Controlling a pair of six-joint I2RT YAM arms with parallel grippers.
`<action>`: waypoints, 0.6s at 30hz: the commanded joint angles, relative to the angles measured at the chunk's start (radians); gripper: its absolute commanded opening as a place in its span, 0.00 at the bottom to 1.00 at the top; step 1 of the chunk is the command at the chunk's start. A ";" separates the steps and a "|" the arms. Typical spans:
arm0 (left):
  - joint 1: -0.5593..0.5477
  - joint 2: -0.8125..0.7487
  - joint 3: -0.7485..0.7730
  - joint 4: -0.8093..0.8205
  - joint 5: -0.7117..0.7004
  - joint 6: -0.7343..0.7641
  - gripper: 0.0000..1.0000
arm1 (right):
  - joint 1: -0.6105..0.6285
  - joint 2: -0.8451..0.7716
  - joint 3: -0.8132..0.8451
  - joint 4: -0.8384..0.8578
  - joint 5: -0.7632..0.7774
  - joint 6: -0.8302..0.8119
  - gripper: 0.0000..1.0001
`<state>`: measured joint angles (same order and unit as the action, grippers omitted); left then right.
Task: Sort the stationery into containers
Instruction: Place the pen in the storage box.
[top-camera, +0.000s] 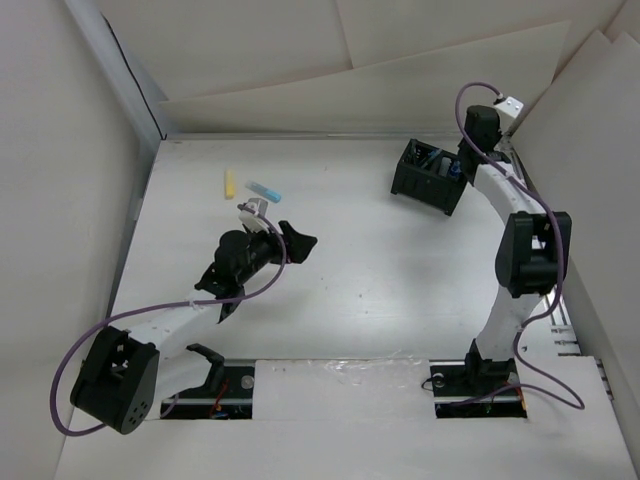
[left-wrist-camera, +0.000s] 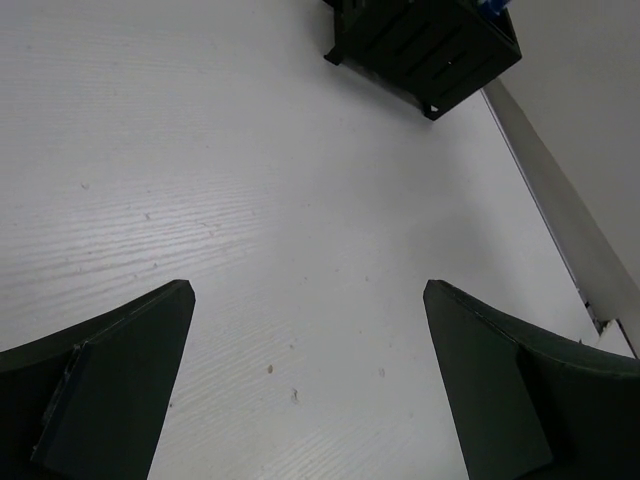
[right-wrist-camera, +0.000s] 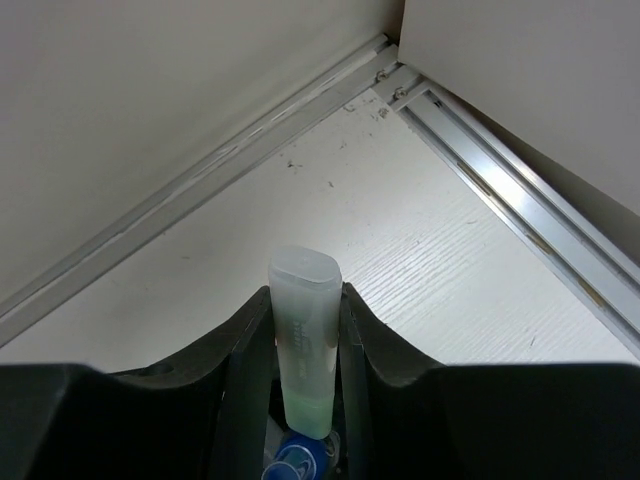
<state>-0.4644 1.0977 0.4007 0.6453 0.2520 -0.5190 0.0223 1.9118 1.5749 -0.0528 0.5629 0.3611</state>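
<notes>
Top external: right arm (top-camera: 525, 250) reaches upper right, right gripper (right-wrist-camera: 305, 293) pinching a highlighter (right-wrist-camera: 305, 345) at the box (top-camera: 430, 178); left gripper (left-wrist-camera: 308, 290) spread wide over the white desk (top-camera: 350, 290).

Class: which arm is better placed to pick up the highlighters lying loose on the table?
Left. The left gripper is open and empty, close to the yellow highlighter and light-blue highlighter. The right gripper holds a pale translucent highlighter at the black plastic organiser box, far off.

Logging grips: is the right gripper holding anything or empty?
Holding: the right gripper is shut on a pale green highlighter, jaws pressing both its sides.
</notes>
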 joint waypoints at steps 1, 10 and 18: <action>-0.002 -0.025 0.021 -0.038 -0.069 -0.056 1.00 | 0.021 -0.014 -0.016 0.039 0.052 -0.002 0.10; 0.040 -0.085 -0.071 0.113 0.043 -0.085 1.00 | 0.048 -0.025 -0.047 0.050 0.094 0.025 0.56; 0.040 -0.035 0.062 -0.120 -0.124 -0.064 0.19 | 0.076 -0.161 -0.058 0.050 0.082 0.036 0.80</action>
<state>-0.4290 1.0813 0.3904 0.5797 0.2104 -0.5854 0.0780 1.8652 1.5043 -0.0490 0.6285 0.3843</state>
